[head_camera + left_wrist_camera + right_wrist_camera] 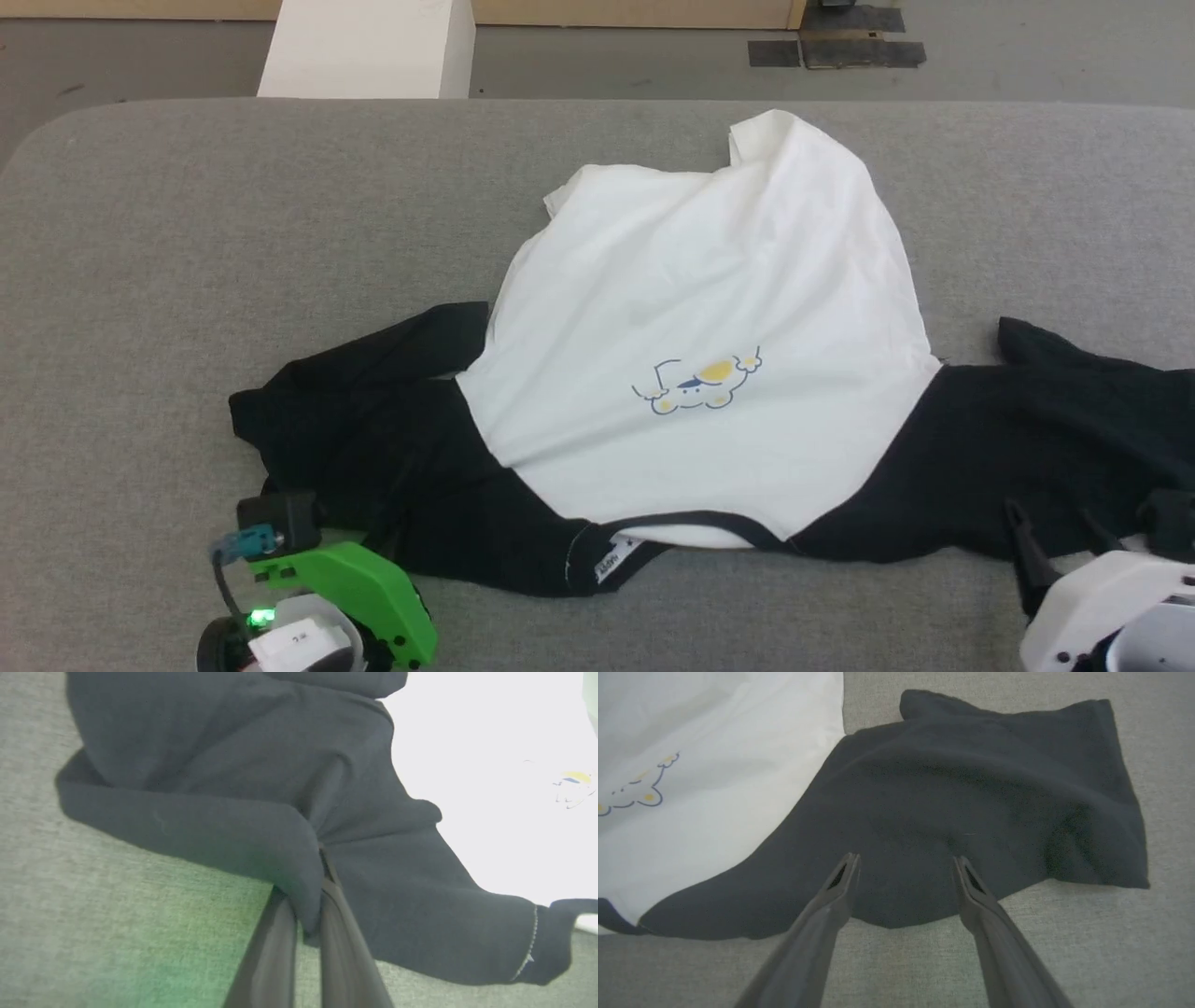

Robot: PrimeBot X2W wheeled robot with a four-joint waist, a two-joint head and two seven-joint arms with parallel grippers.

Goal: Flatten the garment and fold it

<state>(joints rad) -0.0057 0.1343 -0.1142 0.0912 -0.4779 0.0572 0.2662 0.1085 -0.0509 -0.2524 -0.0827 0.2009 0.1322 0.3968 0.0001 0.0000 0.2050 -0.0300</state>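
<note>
The garment (700, 308), a white T-shirt with black sleeves, lies chest up and wrinkled on the grey table (187, 233), collar toward me. Its yellow chest graphic (700, 383) faces up, and the neck label (616, 560) shows at the collar. In the left wrist view my left gripper (312, 891) is shut on a raised fold of the left black sleeve (233, 788). Its green housing (359, 588) sits at that sleeve's near edge. My right gripper (1060, 537) stands open, its fingertips spread just over the near part of the right black sleeve (971, 788).
The hem end of the shirt is bunched toward the table's far edge (775, 131). Beyond that edge stand a white block (369, 47) and dark floor mats (840, 42). Bare grey tabletop stretches to the left of the garment.
</note>
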